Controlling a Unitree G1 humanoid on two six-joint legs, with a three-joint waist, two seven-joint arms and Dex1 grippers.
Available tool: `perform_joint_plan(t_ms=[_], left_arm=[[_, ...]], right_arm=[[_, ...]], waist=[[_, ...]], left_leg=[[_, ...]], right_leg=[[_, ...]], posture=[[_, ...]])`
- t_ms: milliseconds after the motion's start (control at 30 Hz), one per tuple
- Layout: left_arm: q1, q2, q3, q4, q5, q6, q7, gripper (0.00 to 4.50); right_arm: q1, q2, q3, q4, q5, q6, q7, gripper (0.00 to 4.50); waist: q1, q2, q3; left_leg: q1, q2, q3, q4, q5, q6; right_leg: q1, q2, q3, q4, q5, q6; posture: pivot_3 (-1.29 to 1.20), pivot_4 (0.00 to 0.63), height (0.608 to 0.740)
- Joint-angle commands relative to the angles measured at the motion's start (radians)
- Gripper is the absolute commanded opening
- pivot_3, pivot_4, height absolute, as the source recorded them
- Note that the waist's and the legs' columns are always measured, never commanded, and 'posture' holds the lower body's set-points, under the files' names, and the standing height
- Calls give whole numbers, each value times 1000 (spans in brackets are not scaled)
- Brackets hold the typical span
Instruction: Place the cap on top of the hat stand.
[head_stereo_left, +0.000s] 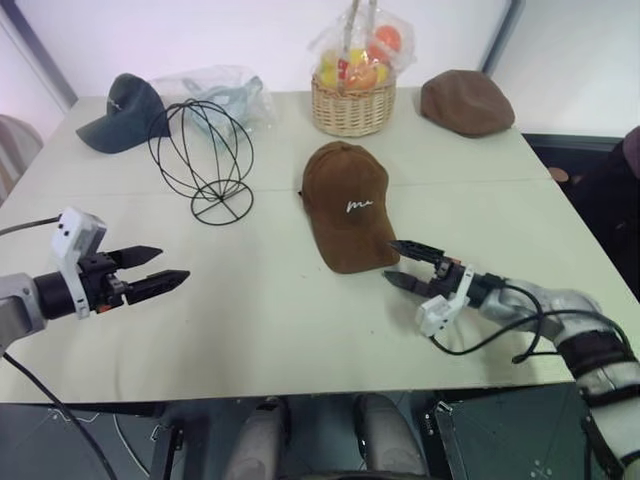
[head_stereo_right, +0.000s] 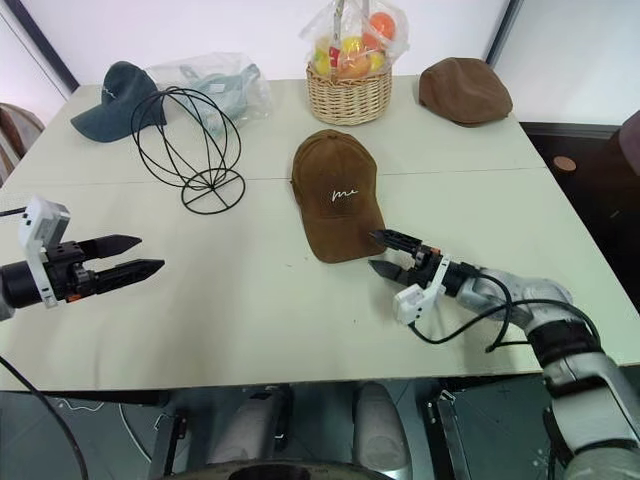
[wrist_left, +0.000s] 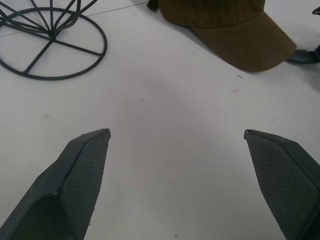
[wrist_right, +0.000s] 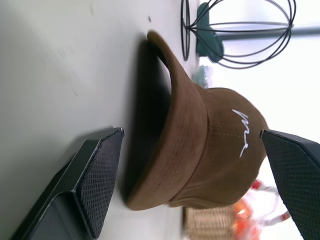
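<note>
The cap (head_stereo_left: 347, 204) is located on the table (head_stereo_left: 280, 310), near its middle, crown up, with the brim directed toward the robot. The stand (head_stereo_left: 202, 158) is positioned upright on its ring base to the left of the cap, apart from it and bare. No part of the placement has been completed: the cap is neither gripped nor lifted.

The right gripper (head_stereo_left: 400, 263) is held level just beside the brim edge, on its right front side. Its jaws are spread wide, one above the other, and nothing is pinched. In the right wrist view the brim (wrist_right: 165, 130) is seen lined up between the two fingers (wrist_right: 95, 175), but contact cannot be confirmed.

The left gripper (head_stereo_left: 165, 268) is held above bare table, well apart from both cap and stand. Its jaws are spread and nothing is held.

Remaining steps, as judged: the brim is to be entered and clamped, the cap lifted, carried leftward and lowered onto the stand.
</note>
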Motion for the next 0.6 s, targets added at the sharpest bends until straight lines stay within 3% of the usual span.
perform_joint_plan(t_ms=[33, 167, 200, 267, 500, 600], left_arm=[[16, -2, 49, -44, -17, 9, 23, 4500], [38, -7, 71, -63, -26, 18, 44, 4500], [43, -8, 77, -68, -28, 20, 47, 4500], [51, -10, 85, -75, -31, 23, 51, 4500], [99, 17, 183, -125, -136, 77, -16, 4500], [116, 29, 210, -145, -167, 96, -30, 4500]], right_arm=[[-88, 13, 86, 106, -76, 19, -108, 4457], [-152, 23, 188, 118, -140, 4, -232, 4457], [-161, 26, 214, 109, -158, -3, -256, 4228], [-175, 29, 258, 105, -181, -8, -291, 3653], [-239, 76, 339, 153, -196, 7, -355, 64], [-249, 95, 356, 169, -190, 17, -366, 21]], waist=[[-10, -2, -1], [-14, -4, -1], [-15, -5, -1], [-13, -5, -1], [-20, -9, -3], [-19, -10, -3]], left_leg=[[1, 0, 0, 0, 0, 0], [5, 0, 0, 0, 0, 0], [7, 0, 0, -1, 0, 0], [7, 0, 0, -2, 0, 0], [8, 2, -1, -3, 0, 0], [9, 5, -1, -3, 0, 0]], right_leg=[[1, 0, 0, 0, 0, 0], [5, 0, 1, 0, 0, 0], [6, 0, 1, 0, 0, 0], [6, 0, 1, 0, -1, 0], [6, 3, 1, 0, -2, -1], [6, 5, 1, 0, -1, -1]], posture=[[0, 150, 740], [0, 150, 740], [0, 150, 740], [0, 150, 740], [0, 150, 740], [0, 150, 740]])
